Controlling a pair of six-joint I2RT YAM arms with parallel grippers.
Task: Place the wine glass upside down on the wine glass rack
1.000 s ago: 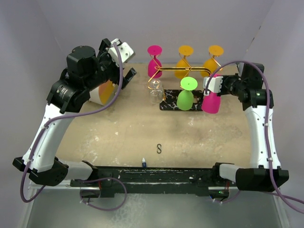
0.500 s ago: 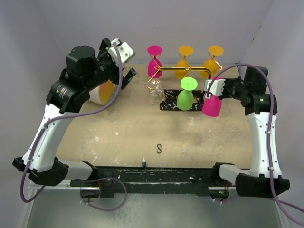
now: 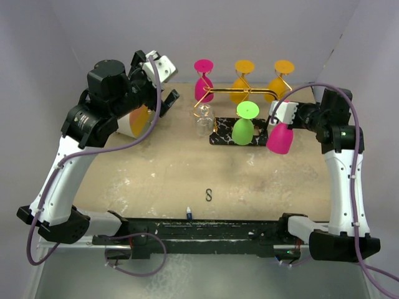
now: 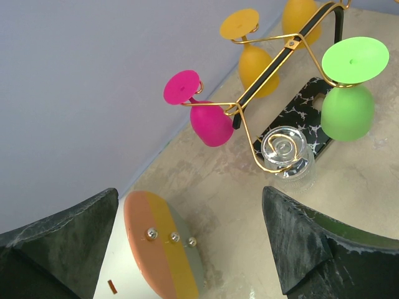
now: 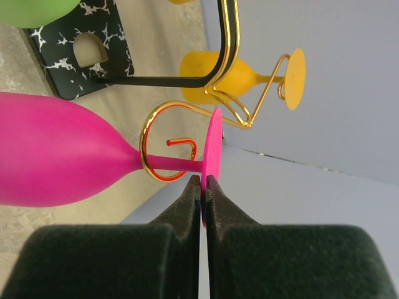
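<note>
My right gripper (image 5: 203,180) is shut on the round foot of a pink wine glass (image 5: 56,149), held bowl down at the right end of the wine glass rack (image 3: 240,94). The glass's stem sits inside a gold spiral hook (image 5: 163,142). In the top view the pink glass (image 3: 278,137) hangs beside the rack's black marbled base (image 3: 219,132). Another pink glass (image 3: 202,84), two orange glasses (image 3: 242,81) and a green glass (image 3: 244,128) hang on the rack; a clear glass (image 3: 204,119) sits at its left end. My left gripper (image 4: 187,243) is open and empty.
A round pink, yellow and grey striped object (image 4: 159,243) lies on the table below my left gripper. A small black figure-eight piece (image 3: 209,195) and a small blue-tipped item (image 3: 188,213) lie near the front edge. Walls close the back and sides.
My right gripper with the pink glass has shifted slightly to the right and toward the near side, tilting the glass. The left arm has not moved.
</note>
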